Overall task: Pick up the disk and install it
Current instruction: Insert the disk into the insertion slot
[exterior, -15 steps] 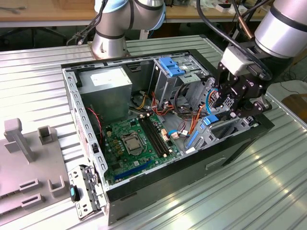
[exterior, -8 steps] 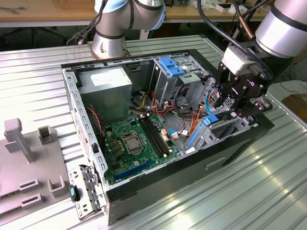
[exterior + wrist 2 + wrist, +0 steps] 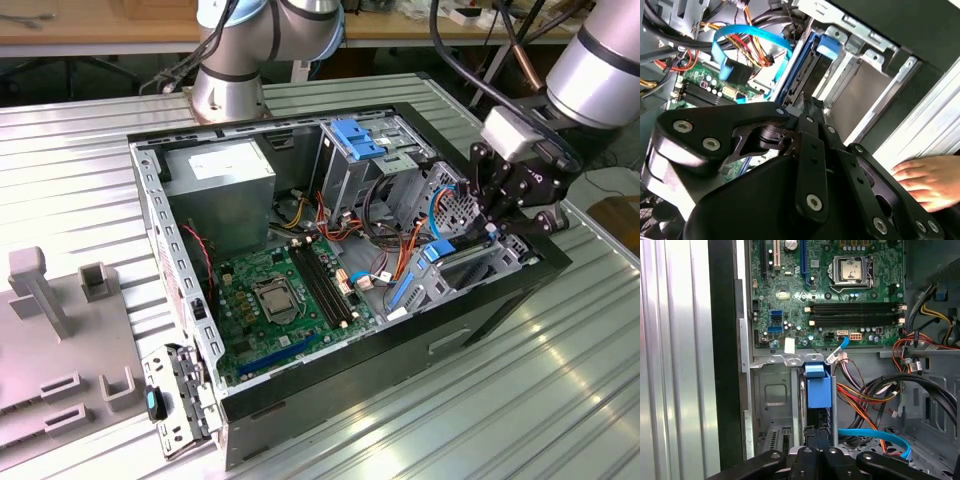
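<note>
1. The disk (image 3: 818, 390) is a thin dark-grey slab clipped in a bright blue carrier frame. In the first wrist view it shows edge-on, with a blue tab at its far end.
2. It stands on edge in a narrow metal bay of the open computer case (image 3: 330, 385), just beyond the motherboard (image 3: 840, 295), with a blue cable (image 3: 875, 436) beside it.
3. The gripper (image 3: 817, 432) has its black fingers drawn close together, at the disk's near edge.
4. In the second wrist view, a hand (image 3: 932, 180) rests on the ridged tabletop (image 3: 480, 400) outside the case.
</note>
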You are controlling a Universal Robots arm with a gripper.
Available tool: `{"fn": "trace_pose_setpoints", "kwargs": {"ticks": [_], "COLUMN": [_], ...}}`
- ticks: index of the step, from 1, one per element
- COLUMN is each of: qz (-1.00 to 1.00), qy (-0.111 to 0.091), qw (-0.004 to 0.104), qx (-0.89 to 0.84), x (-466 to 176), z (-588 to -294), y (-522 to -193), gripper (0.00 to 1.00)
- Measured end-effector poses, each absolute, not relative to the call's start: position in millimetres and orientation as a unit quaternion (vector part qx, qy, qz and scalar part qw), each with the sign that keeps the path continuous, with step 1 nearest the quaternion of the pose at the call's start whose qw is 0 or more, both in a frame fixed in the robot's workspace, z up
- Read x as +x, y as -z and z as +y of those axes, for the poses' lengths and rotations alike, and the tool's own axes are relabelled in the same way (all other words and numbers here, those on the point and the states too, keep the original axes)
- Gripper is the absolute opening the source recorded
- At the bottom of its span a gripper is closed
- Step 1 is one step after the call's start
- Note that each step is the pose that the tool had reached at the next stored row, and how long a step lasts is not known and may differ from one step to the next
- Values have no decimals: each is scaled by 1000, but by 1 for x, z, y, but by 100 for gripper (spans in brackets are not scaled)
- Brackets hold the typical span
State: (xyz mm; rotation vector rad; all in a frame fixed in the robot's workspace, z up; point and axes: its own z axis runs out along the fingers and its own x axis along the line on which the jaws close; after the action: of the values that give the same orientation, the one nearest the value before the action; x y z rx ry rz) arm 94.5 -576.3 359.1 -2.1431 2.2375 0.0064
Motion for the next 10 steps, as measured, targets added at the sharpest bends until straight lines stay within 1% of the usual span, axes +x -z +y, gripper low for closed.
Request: {"fn": "trace_pose_setpoints", "kwargs": {"ticks": [10], "qz": [722], "qy": [-3], "qw": [21], "qx": [-691], "x": [95], "z": [-574], "y": [-344], "gripper": [11]}}
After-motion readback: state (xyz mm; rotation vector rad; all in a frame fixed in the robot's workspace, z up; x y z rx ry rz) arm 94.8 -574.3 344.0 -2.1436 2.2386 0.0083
